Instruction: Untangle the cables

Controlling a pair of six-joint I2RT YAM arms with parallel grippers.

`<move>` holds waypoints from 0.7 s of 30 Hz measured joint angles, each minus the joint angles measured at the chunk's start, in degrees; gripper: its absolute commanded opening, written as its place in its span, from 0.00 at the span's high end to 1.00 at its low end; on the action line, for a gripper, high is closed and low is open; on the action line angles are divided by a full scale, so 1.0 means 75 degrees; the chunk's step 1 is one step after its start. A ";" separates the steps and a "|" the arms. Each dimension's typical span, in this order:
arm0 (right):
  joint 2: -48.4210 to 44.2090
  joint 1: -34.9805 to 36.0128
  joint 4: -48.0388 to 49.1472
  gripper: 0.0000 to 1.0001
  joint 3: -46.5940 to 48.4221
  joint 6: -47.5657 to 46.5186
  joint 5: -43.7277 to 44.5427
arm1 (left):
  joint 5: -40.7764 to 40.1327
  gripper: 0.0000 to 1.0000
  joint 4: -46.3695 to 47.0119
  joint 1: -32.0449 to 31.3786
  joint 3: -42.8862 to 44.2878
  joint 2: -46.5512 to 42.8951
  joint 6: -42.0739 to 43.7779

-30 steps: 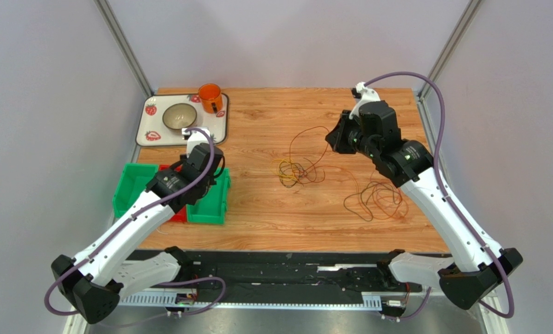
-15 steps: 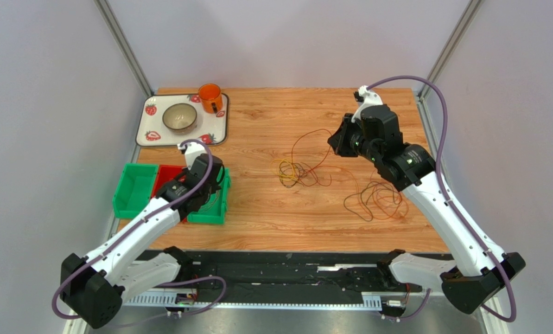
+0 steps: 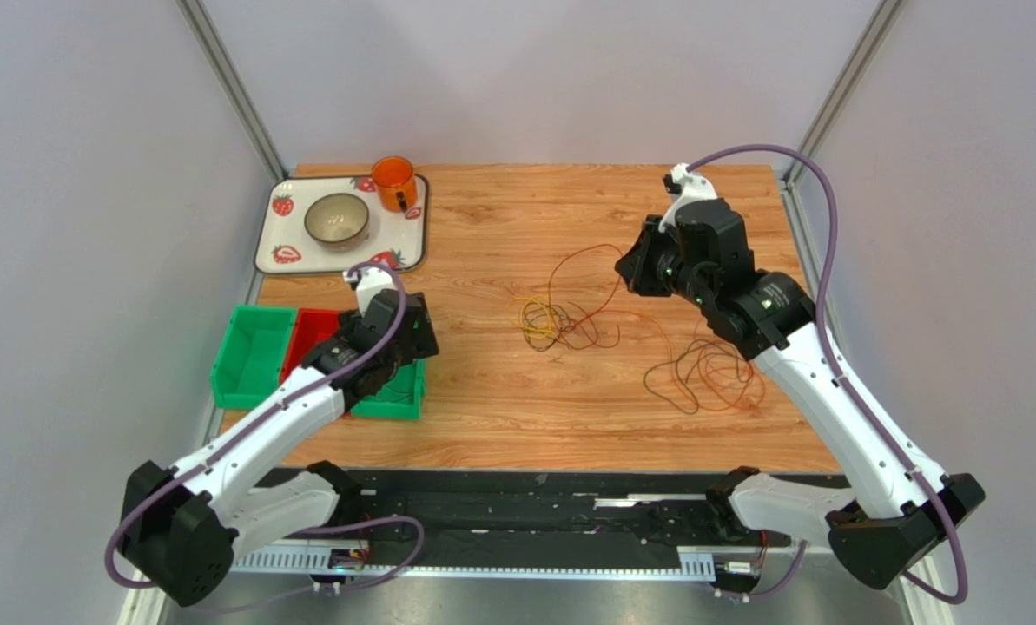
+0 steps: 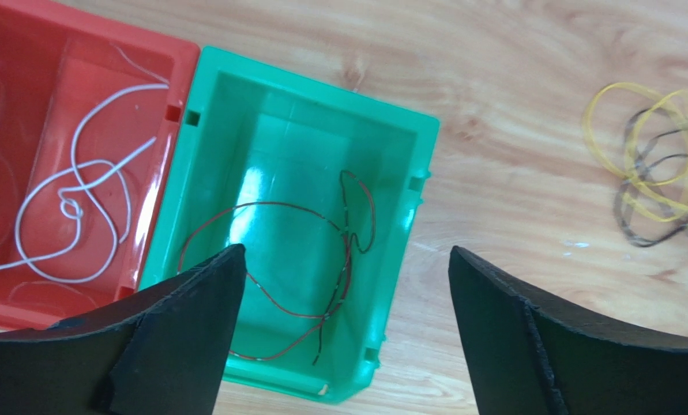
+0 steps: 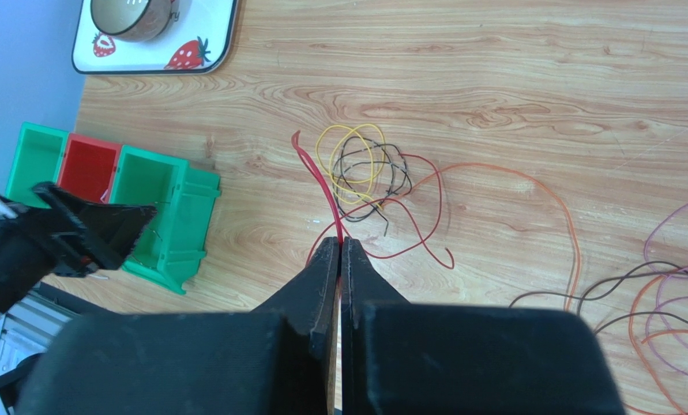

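The left gripper (image 4: 345,255) hangs over the open green plastic bin (image 4: 321,86) at one end of a row of bins on the wooden bench (image 3: 510,222), its jaws spread wide with nothing between them. Inside that green bin lies a thin dark red-brown wire (image 4: 273,205) in a loose loop. A white wire (image 4: 79,130) curls in the red plastic bin (image 4: 105,52), which touches the green bin's side. Out on the bench, well apart from the green bin, sits a knot of yellow and dark wires (image 5: 364,169). Just beyond the knot, the right gripper (image 5: 338,244) has its jaws pinched tight on a red wire (image 5: 317,186) that runs back towards the knot. A long orange wire (image 5: 512,170) arcs away from the knot, farther from the green bin.
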 measured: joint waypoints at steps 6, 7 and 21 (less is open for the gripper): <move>-0.0009 0.0000 -0.0006 1.00 -0.0294 -0.0032 0.0356 | 0.0020 0.03 -0.0469 -0.0271 0.0959 -0.0653 0.0664; -0.0041 0.0000 0.0029 1.00 -0.0463 -0.0052 0.0565 | -0.0055 0.04 -0.0551 -0.0431 0.1209 -0.0577 0.0819; -0.0769 -0.0242 -0.0399 0.82 -0.1894 0.0000 0.1451 | 0.2154 0.25 0.2066 -0.1859 0.1950 0.2404 0.2107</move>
